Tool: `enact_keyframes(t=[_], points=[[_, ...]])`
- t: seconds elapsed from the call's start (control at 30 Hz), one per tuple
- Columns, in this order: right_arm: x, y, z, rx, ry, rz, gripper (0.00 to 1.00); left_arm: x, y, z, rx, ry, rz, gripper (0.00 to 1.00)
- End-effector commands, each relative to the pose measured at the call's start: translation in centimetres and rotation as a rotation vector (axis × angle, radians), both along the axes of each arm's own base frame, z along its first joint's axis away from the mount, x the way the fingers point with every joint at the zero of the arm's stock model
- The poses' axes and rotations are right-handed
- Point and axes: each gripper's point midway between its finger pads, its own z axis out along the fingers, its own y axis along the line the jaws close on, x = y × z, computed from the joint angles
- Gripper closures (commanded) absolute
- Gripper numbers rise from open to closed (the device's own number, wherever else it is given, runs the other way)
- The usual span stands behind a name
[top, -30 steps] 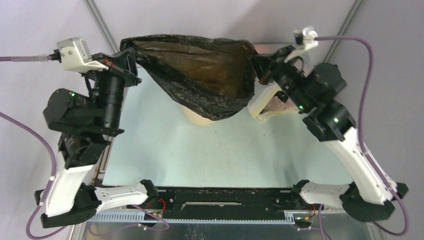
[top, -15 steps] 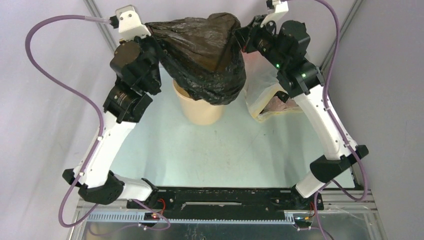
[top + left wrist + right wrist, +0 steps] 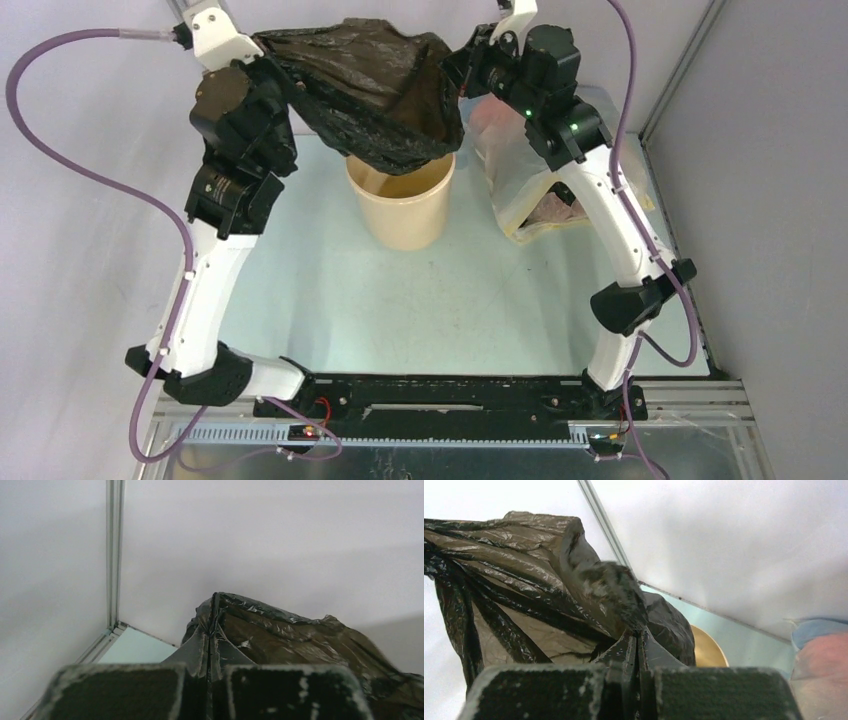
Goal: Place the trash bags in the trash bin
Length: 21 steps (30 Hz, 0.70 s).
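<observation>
Black crinkled plastic hangs stretched between two robot arms: the trash bag (image 3: 370,95) is held up in the air by its opposite edges, over the far part of the table (image 3: 400,300). The left gripper (image 3: 207,672) has its fingers pressed together on a thin fold of the bag's left edge, as its wrist camera shows. The right gripper (image 3: 639,672) is likewise pinched tight on a fold at the bag's right edge. Seen from above, the bag sags in the middle, and its lowest part overlaps the far rim of the tan trash bin (image 3: 405,215), which stands upright on the table with its mouth open and part of its inside visible. Whether the plastic touches the rim cannot be told. Just to the right of the bin, beneath the right arm, lies a translucent whitish bag (image 3: 525,195) with pinkish contents
</observation>
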Motion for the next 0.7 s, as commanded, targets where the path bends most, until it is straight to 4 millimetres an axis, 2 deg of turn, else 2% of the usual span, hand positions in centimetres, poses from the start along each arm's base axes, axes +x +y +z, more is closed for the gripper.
enact_keyframes(t=[0.0, 0.13, 0.37, 0.47, 0.67], points=[[-0.3, 0.6, 0.5, 0.024, 0.008, 0.037, 1.00, -0.2, -0.9, -1.3, -0.046, 0.003, -0.080, 1.00], [-0.9, 0.1, 0.0, 0.013, 0.022, 0.034, 1.00, -0.8, -2.1, -2.5, -0.085, 0.003, -0.166, 1.00], [-3.0, -2.3, 0.6, 0.018, 0.004, -0.007, 1.00, -3.1, -2.5, -1.0, -0.138, -0.050, -0.260, 1.00], [-3.3, -2.8, -0.6, 0.005, 0.041, -0.021, 1.00, -4.0, -2.7, -1.2, -0.166, -0.058, -0.299, 1.00], [-3.1, -2.2, -4.8, -0.029, 0.161, -0.013, 1.00, -4.8, -3.0, -2.8, -0.189, -0.023, -0.329, 1.00]])
